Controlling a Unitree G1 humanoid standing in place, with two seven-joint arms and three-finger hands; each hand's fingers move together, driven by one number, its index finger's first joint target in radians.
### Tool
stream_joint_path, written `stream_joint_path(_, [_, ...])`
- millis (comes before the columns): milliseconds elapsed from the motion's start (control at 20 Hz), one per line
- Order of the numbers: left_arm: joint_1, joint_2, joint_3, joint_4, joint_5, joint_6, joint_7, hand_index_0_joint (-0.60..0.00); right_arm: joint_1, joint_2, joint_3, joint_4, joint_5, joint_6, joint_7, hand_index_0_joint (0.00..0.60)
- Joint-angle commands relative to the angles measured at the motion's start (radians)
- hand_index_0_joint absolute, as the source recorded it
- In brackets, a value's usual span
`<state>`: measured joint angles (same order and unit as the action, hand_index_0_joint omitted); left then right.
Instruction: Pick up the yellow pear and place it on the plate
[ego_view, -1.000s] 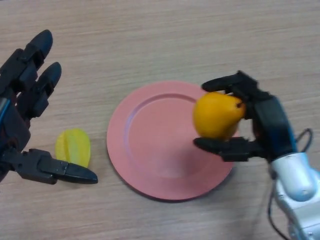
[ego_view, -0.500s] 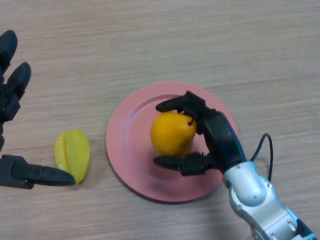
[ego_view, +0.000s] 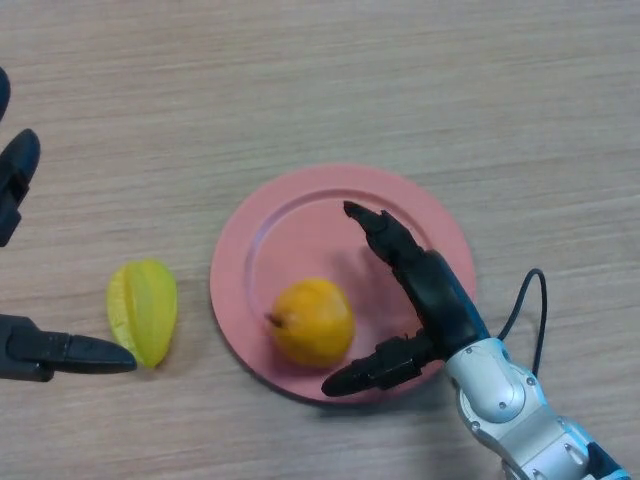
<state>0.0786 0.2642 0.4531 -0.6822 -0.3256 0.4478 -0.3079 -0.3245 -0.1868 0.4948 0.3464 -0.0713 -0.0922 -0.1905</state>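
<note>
Since half a second ago, the yellow pear (ego_view: 311, 321) has left the right hand (ego_view: 425, 290) and now lies on its side on the pink plate (ego_view: 300, 225), in the plate's near-left part, with its short stem pointing toward the left. Before, that hand was closed around the pear near the plate's middle; now its fingers are spread wide and hold nothing. One finger reaches up over the plate's centre, and the thumb stretches low along the near rim, its tip just beside the pear's right side but apart from it. The right arm, grey and silver, enters from the lower right corner.

The left hand (ego_view: 40, 351) has drawn further toward the left edge, so less of it shows than before. One dark finger lies flat along the lower left, its tip just beside a yellow-green star fruit (ego_view: 143, 310). Another fingertip shows higher up at the left edge. These fingers look straight and hold nothing.

The star fruit rests on the wooden worktop (ego_view: 400, 90) just left of the plate, not touching it, in the same spot as before. The plate sits slightly right of the view's centre on the pale, grained worktop.
</note>
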Motion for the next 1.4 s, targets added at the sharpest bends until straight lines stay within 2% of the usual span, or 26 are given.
stream_joint_path(50, [-0.021, 0.044, 0.065, -0.055, -0.002, -0.149, 0.0, 0.0, -0.041, -0.003, -0.073, -0.111, -0.018, -0.084, 0.006, 0.0])
stream_joint_path(250, [-0.017, 0.036, 0.052, -0.064, 0.01, -0.161, -0.001, 0.0, 0.0, -0.003, -0.137, -0.284, -0.004, -0.009, 0.058, 0.0])
stream_joint_path(550, [-0.032, 0.048, 0.049, -0.063, -0.009, -0.151, -0.005, 0.0, 0.146, -0.003, -0.286, -0.676, 0.061, 0.187, 0.249, 0.0])
stream_joint_path(700, [-0.023, 0.041, 0.033, -0.065, -0.024, -0.136, -0.014, 0.0, 0.244, -0.004, -0.35, -0.838, -0.026, 0.259, 0.376, 0.0])
stream_joint_path(900, [-0.026, 0.041, 0.011, -0.07, -0.026, -0.103, -0.012, 0.0, 0.33, -0.02, -0.396, -1.007, -0.017, 0.351, 0.411, 0.0])
stream_joint_path(1200, [-0.043, 0.049, -0.02, -0.054, -0.001, -0.092, -0.011, 0.0, 0.373, -0.045, -0.497, -1.113, 0.031, 0.415, 0.417, 0.0])
stream_joint_path(1400, [-0.064, 0.066, -0.018, -0.052, 0.006, -0.035, -0.03, 0.0, 0.367, -0.051, -0.508, -1.128, 0.007, 0.437, 0.443, 0.0])
